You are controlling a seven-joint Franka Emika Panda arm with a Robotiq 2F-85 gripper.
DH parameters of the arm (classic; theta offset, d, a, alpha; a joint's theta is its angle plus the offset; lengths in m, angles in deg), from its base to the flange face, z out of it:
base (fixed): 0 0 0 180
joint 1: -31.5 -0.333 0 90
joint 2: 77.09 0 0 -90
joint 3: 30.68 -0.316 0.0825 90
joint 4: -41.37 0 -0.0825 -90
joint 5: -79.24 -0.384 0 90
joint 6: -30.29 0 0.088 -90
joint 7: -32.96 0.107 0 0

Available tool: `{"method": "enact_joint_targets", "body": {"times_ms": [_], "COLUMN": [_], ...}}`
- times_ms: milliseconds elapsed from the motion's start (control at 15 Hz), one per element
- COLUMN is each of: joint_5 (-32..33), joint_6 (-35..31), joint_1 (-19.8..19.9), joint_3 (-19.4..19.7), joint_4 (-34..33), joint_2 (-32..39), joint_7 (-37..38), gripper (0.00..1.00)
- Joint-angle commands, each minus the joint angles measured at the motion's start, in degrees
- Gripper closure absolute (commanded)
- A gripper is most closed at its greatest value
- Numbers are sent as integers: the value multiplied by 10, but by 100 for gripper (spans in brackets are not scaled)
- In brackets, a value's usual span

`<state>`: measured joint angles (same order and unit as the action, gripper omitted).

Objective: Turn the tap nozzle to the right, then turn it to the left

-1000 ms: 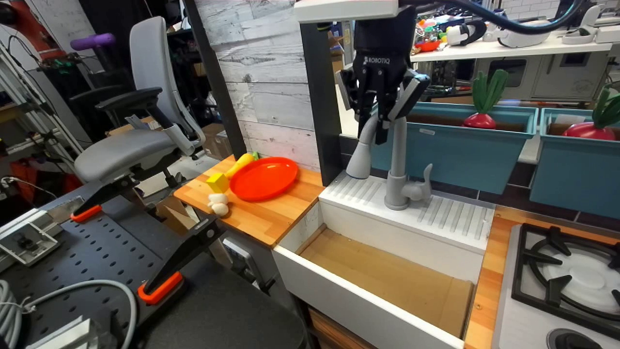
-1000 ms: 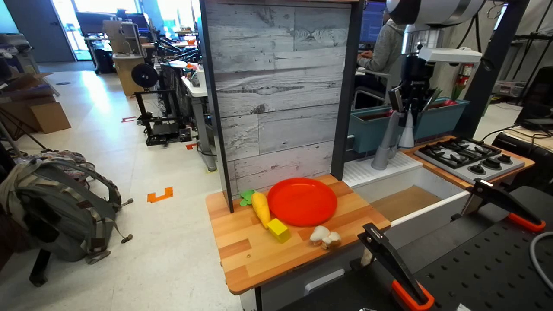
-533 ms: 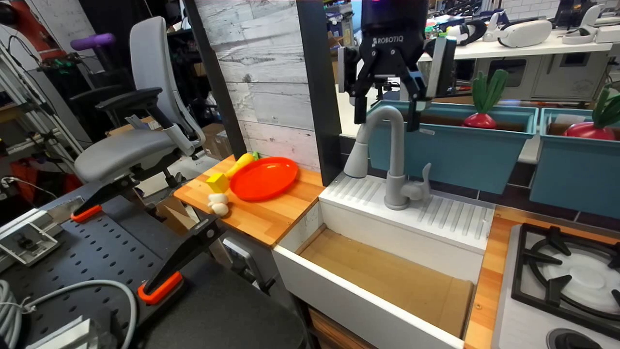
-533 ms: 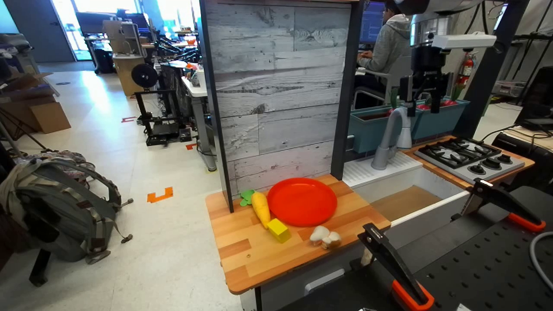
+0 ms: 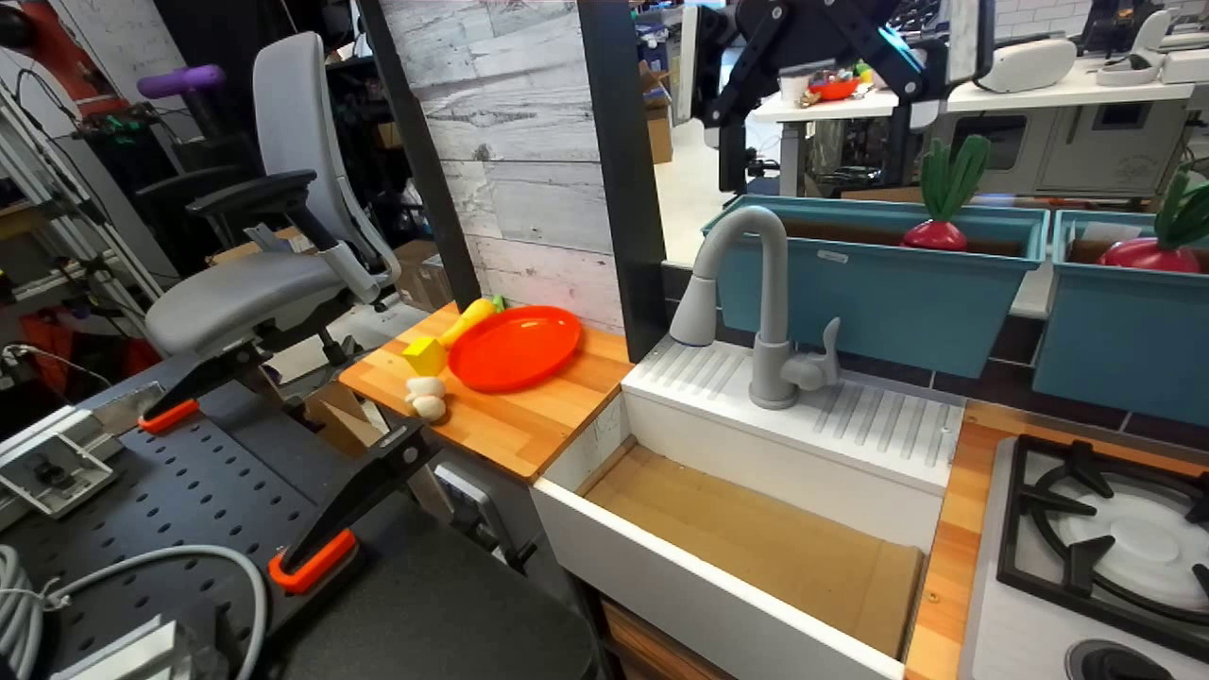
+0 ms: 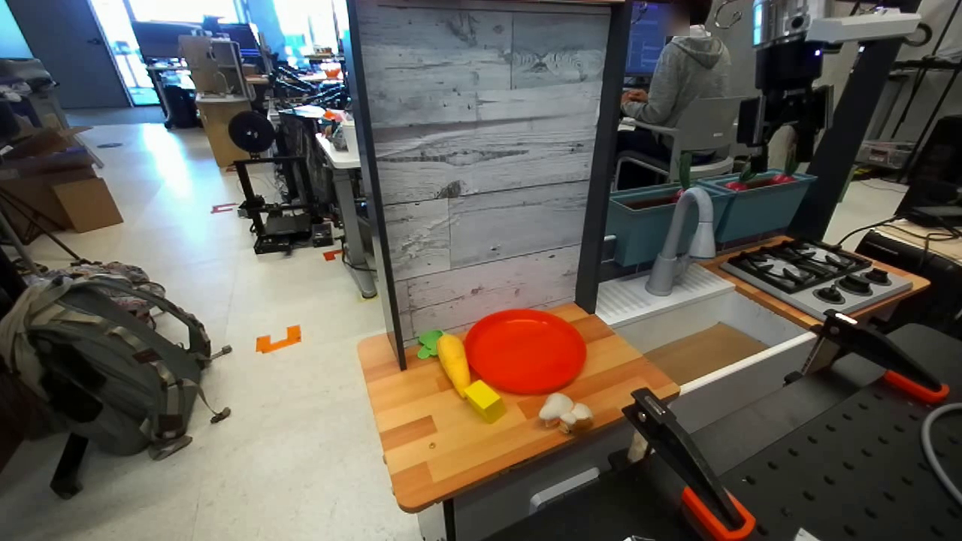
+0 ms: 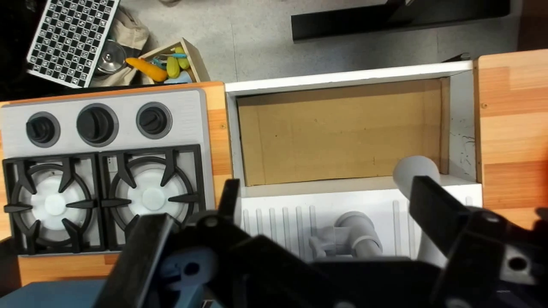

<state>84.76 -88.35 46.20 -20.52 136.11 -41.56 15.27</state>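
Teal planter (image 5: 878, 297) w/ red veg (image 5: 935, 236) sits close behind the nozzle (image 5: 776, 274); 2nd planter (image 5: 1124, 340) beside it. Dark post (image 5: 626, 179) & plank panel (image 6: 488, 165) rise at the edge of the table (image 5: 538, 425). Nozzle's upright on the white ribbed ledge (image 5: 897, 420) at the back of the sink (image 5: 699, 609), head hanging twd the table end, lever (image 5: 814, 366) low on the stove (image 7: 106, 179) side. Brown cardboard (image 5: 756, 529) lies in the sink. On the table: red plate (image 6: 526, 352), yellow carrot (image 6: 453, 364), yellow block (image 6: 485, 400), whitish mushroom-like pcs (image 6: 564, 412). Carrot & plate touching or just beside: can't tell. Black clamps (image 6: 690, 462) w/ orange ends sit on the dark perforated board (image 6: 827, 451) in front.

Tool (image 7: 327, 188) is wide, fingers (image 7: 441, 214) well apart, up higher than the nozzle & apart from it.

Cut off: tool's upper body runs past the top edge in an ext. view, & so does the arm (image 6: 789, 21) in an ext. view. Wrist view: a finger covers part of the nozzle, head & bits of pipe showing; fingers blurry. Plate's just a red sliver at that view's edge. Seated person (image 6: 691, 83) beyond the planters: face hard to make out.
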Motion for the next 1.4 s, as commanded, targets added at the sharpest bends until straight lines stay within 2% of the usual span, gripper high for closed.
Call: {"method": "enact_joint_targets", "body": {"times_ms": [0,267,533,667,933,1333], "joint_5": [1,-41,-161,-197,-214,-207], "joint_6": [20,45,24,10,-27,-110], "joint_1": [15,21,36,36,27,24], "joint_3": [-12,-15,-27,-30,-34,-50], "joint_4": [82,107,115,116,119,110], "joint_2": [-98,-141,-139,-125,-89,-25], "joint_7": [-37,-38,-35,-32,-13,29], "gripper": [0,0,0,0,0,0]}}
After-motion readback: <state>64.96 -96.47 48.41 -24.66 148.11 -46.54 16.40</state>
